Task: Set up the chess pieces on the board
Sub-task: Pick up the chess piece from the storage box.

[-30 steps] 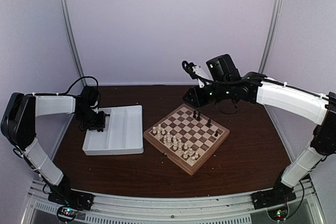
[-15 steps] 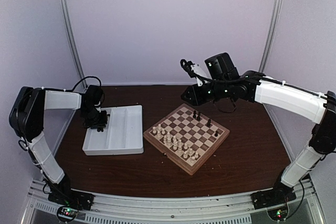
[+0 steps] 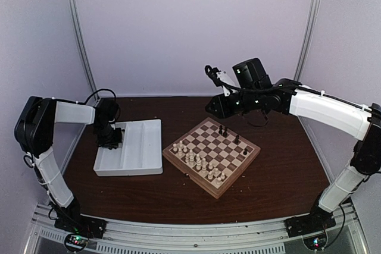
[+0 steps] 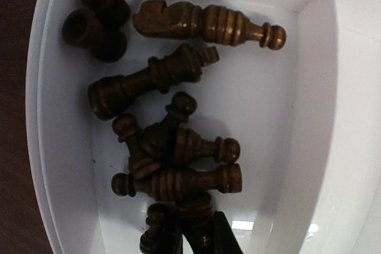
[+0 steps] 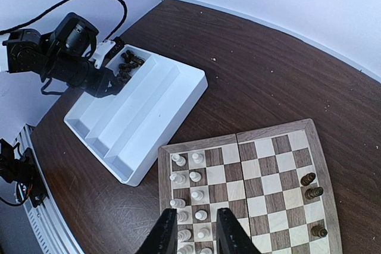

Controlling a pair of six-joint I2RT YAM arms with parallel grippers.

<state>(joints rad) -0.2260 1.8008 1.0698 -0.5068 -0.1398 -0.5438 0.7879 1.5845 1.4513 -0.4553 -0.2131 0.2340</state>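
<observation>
Since the earlier frames the left arm [image 3: 65, 113] has been drawn in over the tray and its gripper lowered; the right arm [image 3: 324, 111] is barely displaced. The board [image 3: 240, 175] lies at centre, with the white tray [image 3: 146, 141] at its 9 o'clock. The left gripper [image 3: 111, 140] is set in the tray's 10 o'clock compartment, far nearer than the right gripper [image 3: 215, 108], which is held above the board's 12 o'clock corner, fingers slightly parted and empty. The chess pieces [image 4: 172, 147] are heaped on their sides toward 12 o'clock from the left jaws, which appear pinched on one dark piece [image 4: 196, 215]; its long axis cannot be made out.
</observation>
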